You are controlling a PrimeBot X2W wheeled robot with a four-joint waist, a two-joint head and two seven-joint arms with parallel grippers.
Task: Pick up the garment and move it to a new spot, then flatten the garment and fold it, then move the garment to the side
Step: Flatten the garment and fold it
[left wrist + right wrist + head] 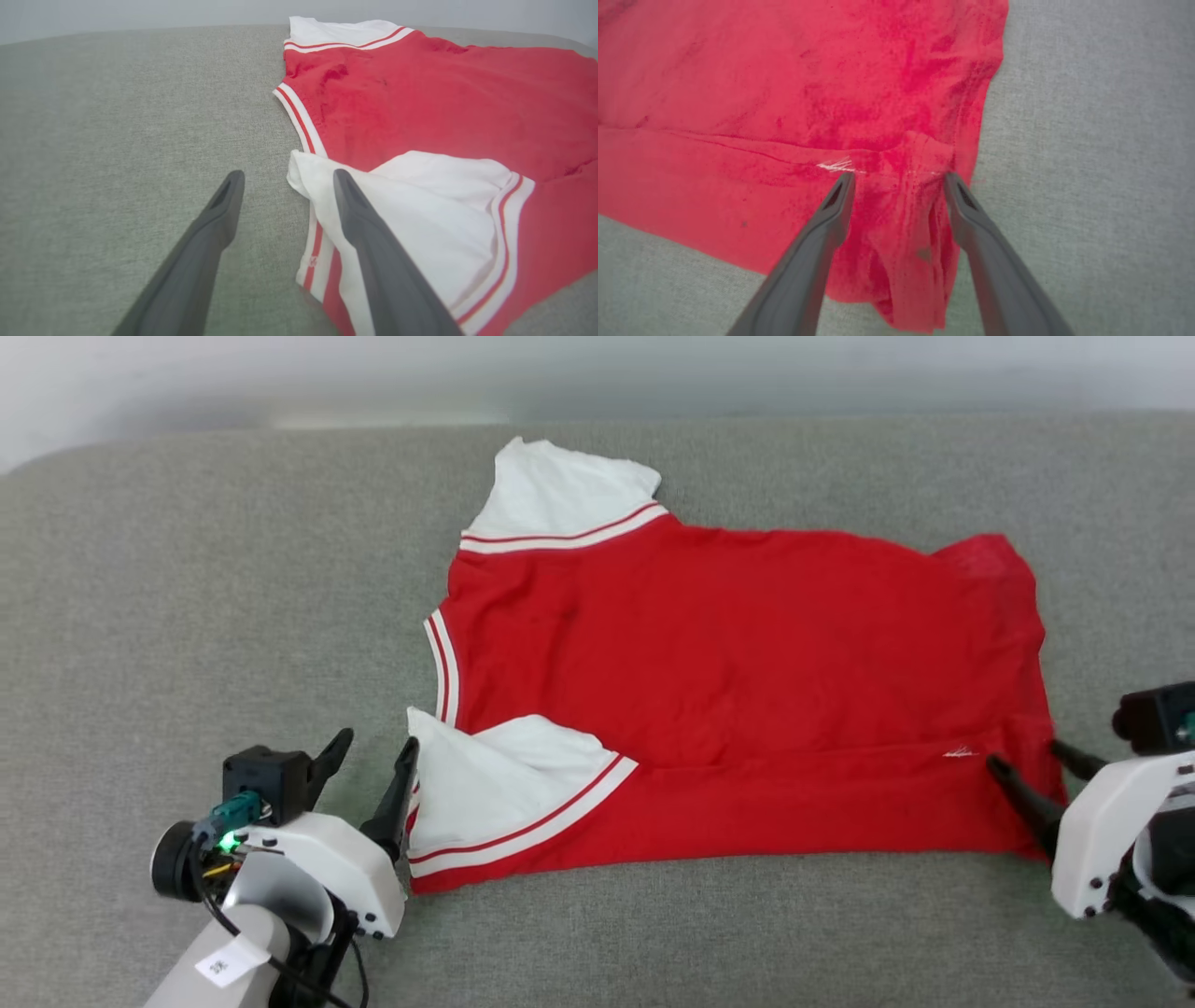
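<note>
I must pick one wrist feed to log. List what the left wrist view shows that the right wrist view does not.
Left wrist view, not the right: the near white sleeve, the far white sleeve, the striped neckline trim, and the left gripper, open at the near sleeve's edge. Right wrist view, not the left: a bunched hem corner, a small white mark, and the right gripper, open over that corner. Both: the red jersey on the grey fabric surface.

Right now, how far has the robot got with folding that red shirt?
Done: the garment lies spread flat on the grey surface, its near edge seemingly turned over once. In hand: both grippers open, the left gripper at the white sleeve, the right gripper over the hem corner. Left: further folds, then moving it aside.
</note>
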